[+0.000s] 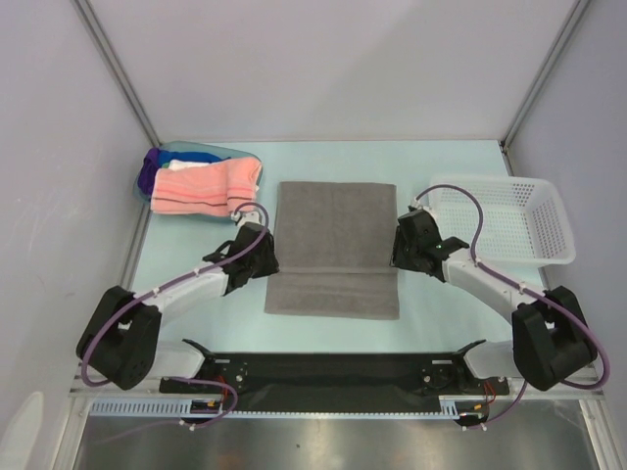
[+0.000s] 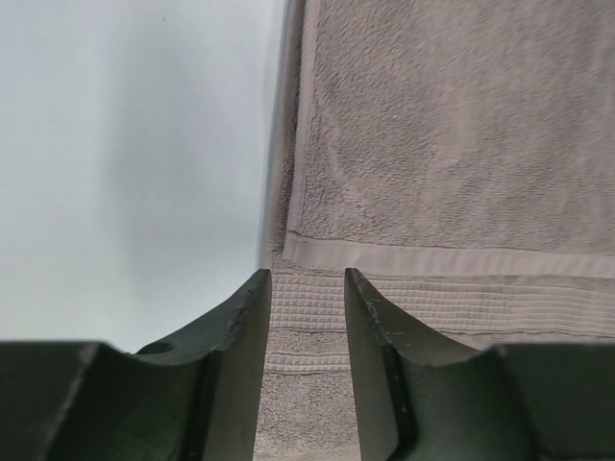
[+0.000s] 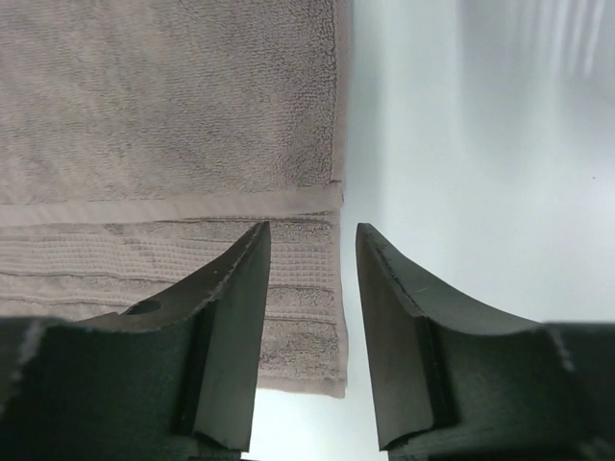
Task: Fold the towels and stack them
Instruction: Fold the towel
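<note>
Nearest us, the left pincer (image 2: 307,280) stands spread over the left border of the grey towel (image 1: 333,245) and clamps nothing. The right pincer (image 3: 312,232) is spread likewise, straddling the towel's right border, with one finger over cloth and the other over bare worktop (image 1: 431,328). The towel lies in the middle of the worktop, between the two arms and square to the edges. It looks doubled over: an upper layer covers the far part and its hem ends across the woven band, leaving a near strip uncovered.

We judge it light, limp, thick-piled terry. It will sag from any grip, hold no shape, and cannot break. The pile should give the fingers good purchase, so slipping worries us less than catching only one layer. We would take it at the two side borders, where the pincers hover, or at the near corners. We would pinch low enough to gather every layer meant to move, and keep both sides level so the fold lands straight.

The worktop is pale, smooth and flat, so cloth will likely slide on it if dragged. Towards the far left corner a tub (image 1: 201,149) holds more towels, with a salmon towel (image 1: 201,186) on top. By the right edge sits a white basket (image 1: 558,230), close to the right arm. Plain walls (image 1: 323,69) close in the far side and both flanks, so room for wide swings looks modest.
</note>
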